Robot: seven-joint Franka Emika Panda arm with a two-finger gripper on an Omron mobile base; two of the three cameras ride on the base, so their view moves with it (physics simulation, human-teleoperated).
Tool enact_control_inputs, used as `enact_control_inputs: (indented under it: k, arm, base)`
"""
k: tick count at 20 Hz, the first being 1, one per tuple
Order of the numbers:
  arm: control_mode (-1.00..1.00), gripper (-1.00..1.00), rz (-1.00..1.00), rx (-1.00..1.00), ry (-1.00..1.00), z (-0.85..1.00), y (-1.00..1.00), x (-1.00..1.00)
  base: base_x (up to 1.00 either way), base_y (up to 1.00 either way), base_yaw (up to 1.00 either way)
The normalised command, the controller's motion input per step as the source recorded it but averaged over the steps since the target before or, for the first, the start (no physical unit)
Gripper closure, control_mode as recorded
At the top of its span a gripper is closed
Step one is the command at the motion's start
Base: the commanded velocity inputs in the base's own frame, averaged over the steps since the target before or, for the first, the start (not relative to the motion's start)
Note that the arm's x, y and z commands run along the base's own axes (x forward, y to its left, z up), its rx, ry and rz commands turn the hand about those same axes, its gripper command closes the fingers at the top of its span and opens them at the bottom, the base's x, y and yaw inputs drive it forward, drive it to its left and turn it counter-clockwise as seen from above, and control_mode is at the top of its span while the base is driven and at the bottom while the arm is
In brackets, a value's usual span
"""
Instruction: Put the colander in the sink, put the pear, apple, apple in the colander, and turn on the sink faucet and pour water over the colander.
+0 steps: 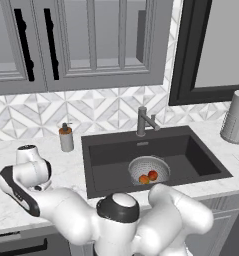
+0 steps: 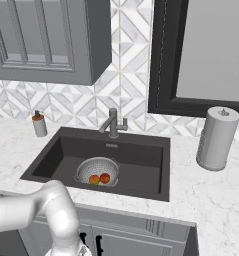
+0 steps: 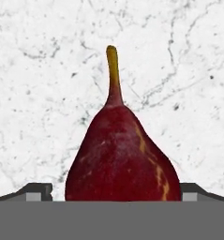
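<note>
The dark red pear (image 3: 120, 154) lies on the white marble counter (image 3: 33, 93), its yellowish stem pointing away from the hand. My gripper (image 3: 115, 191) is open, with one dark fingertip (image 3: 36, 190) on each side of the pear's wide end and a small gap only to the left one. The silver perforated colander (image 1: 149, 167) (image 2: 97, 170) sits in the dark sink (image 1: 111, 155) (image 2: 141, 160). Two orange-red apples (image 1: 148, 177) (image 2: 99, 178) rest side by side inside it. The grey faucet (image 1: 143, 121) (image 2: 113, 123) stands behind the basin, and no water runs from it.
A soap dispenser (image 1: 66, 137) (image 2: 39, 124) stands on the counter left of the sink. A paper towel roll (image 1: 236, 117) (image 2: 217, 138) stands to the right. Grey wall cabinets (image 1: 81, 40) hang above, and a dark-framed window (image 2: 201, 55) is at the back right.
</note>
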Motion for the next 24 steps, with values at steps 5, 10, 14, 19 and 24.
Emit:
enact_control_inputs:
  k: [5, 10, 14, 19, 24]
  arm:
    - [-1.0, 1.0, 0.0, -0.14, 0.0, -0.33, -0.11, 0.01]
    - [-1.0, 1.0, 0.02, -0.17, -0.01, -0.47, -0.24, 0.0]
    - [-1.0, 1.0, 0.11, -0.11, -0.06, -0.34, -0.47, 0.03]
    - [-1.0, 1.0, 0.11, -0.02, -0.17, -0.07, -0.56, -0.02]
    - [-1.0, 1.0, 0.03, 0.06, -0.06, 0.22, -0.58, 0.0]
  base:
    - [0.0, 0.0, 0.0]
    - [0.0, 0.0, 0.0]
    - [0.0, 0.0, 0.0]
    - [0.0, 0.0, 0.0]
    - [0.0, 0.0, 0.0]
